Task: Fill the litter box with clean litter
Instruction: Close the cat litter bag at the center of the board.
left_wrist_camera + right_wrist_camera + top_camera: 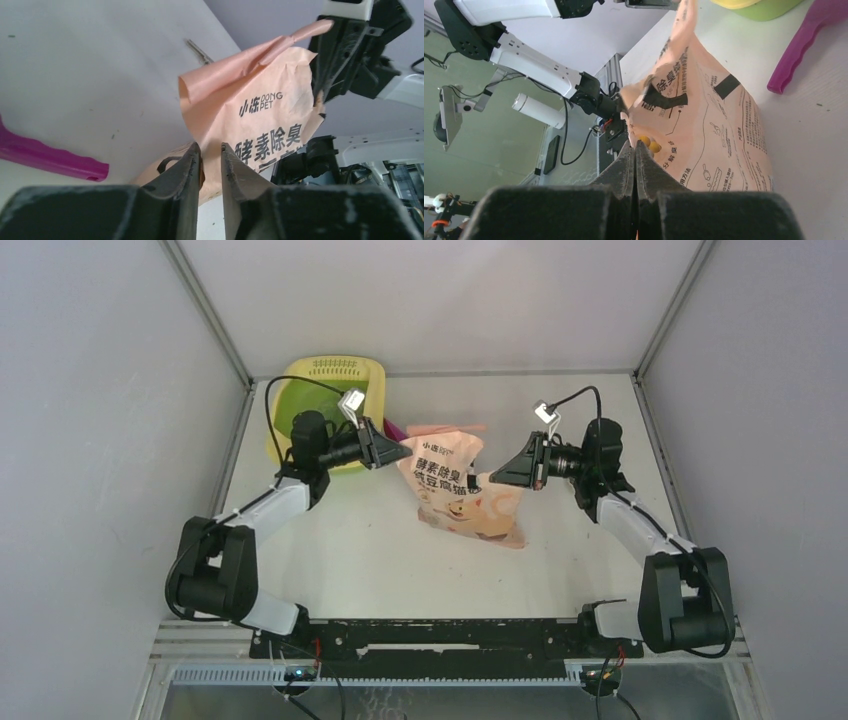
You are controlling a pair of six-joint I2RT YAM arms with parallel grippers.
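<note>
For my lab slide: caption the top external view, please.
Two arms flank the peach bag; right gripper pinches its edge, left gripper at its top, litter box behind.

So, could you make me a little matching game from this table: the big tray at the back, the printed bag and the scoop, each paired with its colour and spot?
Things:
1. litter box
2. bag
3. scoop

Colour and place:
a. magenta, lying flat on the table behind the bag
b. yellow rim, green inside, far left corner of the table
c. peach-pink with printed writing, mid-table between the two arms

Pairs: 1-b, 2-c, 3-a
</note>
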